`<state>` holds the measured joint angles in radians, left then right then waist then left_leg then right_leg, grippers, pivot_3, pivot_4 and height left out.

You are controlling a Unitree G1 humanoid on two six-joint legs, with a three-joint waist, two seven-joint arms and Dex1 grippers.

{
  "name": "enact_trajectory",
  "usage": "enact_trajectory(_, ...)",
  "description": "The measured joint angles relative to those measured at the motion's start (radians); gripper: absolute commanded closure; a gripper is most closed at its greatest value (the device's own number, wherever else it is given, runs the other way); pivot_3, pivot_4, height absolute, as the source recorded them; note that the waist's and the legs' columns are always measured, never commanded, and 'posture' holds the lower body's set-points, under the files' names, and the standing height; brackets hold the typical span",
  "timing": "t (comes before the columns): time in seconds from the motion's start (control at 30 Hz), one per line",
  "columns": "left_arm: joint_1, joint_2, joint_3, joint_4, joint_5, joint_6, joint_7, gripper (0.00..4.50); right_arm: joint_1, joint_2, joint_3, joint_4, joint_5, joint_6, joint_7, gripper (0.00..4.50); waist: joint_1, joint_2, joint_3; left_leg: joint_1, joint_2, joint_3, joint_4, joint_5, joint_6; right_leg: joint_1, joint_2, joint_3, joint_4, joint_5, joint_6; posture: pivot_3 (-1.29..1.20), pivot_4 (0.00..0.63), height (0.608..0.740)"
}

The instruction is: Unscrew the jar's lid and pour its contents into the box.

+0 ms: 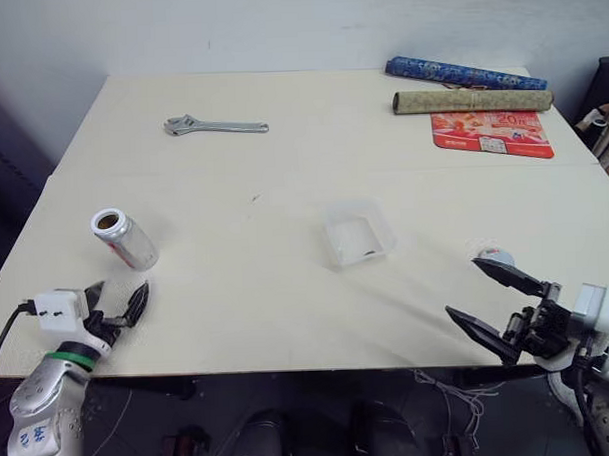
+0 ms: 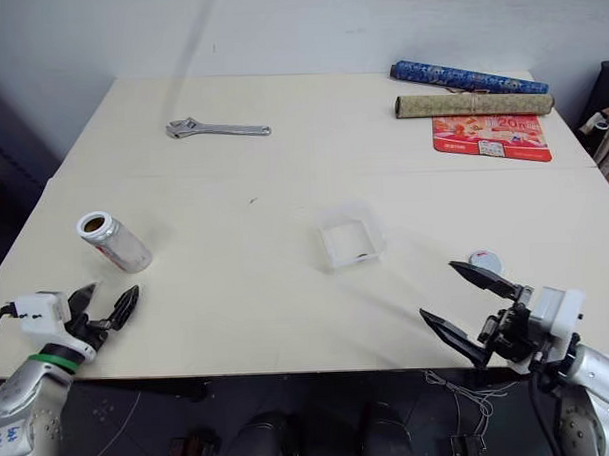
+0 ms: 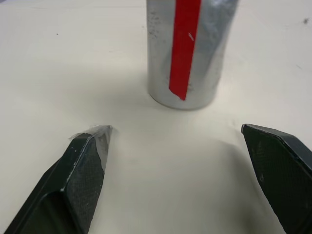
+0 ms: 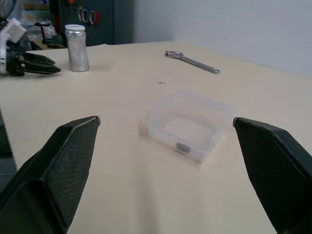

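The jar (image 1: 125,239), silvery with a red stripe (image 3: 184,44), stands upright and uncapped at the table's front left, its mouth showing brownish inside. Just short of it my left gripper (image 1: 119,300) is open and empty, with the jar's base a little beyond the fingertips (image 3: 90,161). The clear plastic box (image 1: 357,233) sits mid-table, right of the jar. The small grey lid (image 1: 494,253) lies flat near the front right, beside the farther finger of my right gripper (image 1: 465,287). That gripper is wide open and empty, and it faces the box (image 4: 187,122) and the distant jar (image 4: 77,48).
A wrench (image 1: 216,126) lies at the back left. A blue rolled tube (image 1: 464,74), a tan rolled tube (image 1: 472,101) and a flat red card (image 1: 491,134) lie at the back right. My left gripper rests on the table and my right one hovers, both at the table's front edge (image 1: 289,369).
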<state>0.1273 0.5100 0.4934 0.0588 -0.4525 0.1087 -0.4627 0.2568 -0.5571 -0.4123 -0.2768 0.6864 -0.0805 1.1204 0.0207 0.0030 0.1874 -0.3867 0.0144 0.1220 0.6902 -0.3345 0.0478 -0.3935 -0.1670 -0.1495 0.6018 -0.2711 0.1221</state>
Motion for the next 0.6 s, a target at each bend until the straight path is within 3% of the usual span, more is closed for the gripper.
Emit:
enact_trajectory(0.3, 0.305, 0.217, 0.049, -0.200, 0.029, -0.114, -0.343, 0.02, 0.015, -0.208, -0.093, -0.024, 0.042, 0.072, 0.101, 0.00, 0.000, 0.000, 0.000, 0.001, 0.001, 0.002, -0.008, -0.001, -0.001, -0.003, 0.000, 0.007, -0.007, -0.001, -0.003, 0.00, 0.150, 0.740)
enact_trajectory(0.43, 0.363, 0.296, 0.117, -0.132, 0.071, -0.255, -0.483, 0.02, -0.052, -0.328, -0.102, 0.078, 0.009, 0.069, 0.217, 0.00, -0.001, 0.001, 0.000, 0.000, 0.002, 0.004, -0.010, -0.001, -0.001, -0.004, 0.001, 0.006, -0.009, -0.001, -0.004, 0.00, 0.150, 0.740)
enact_trajectory(0.6, 0.360, 0.320, 0.216, -0.023, 0.060, -0.254, -0.517, 0.02, -0.099, -0.345, -0.100, 0.171, -0.028, 0.051, 0.268, 0.00, 0.002, 0.001, 0.000, -0.001, 0.002, 0.003, -0.010, -0.004, 0.000, -0.004, 0.001, 0.004, -0.009, -0.002, -0.005, 0.00, 0.150, 0.740)
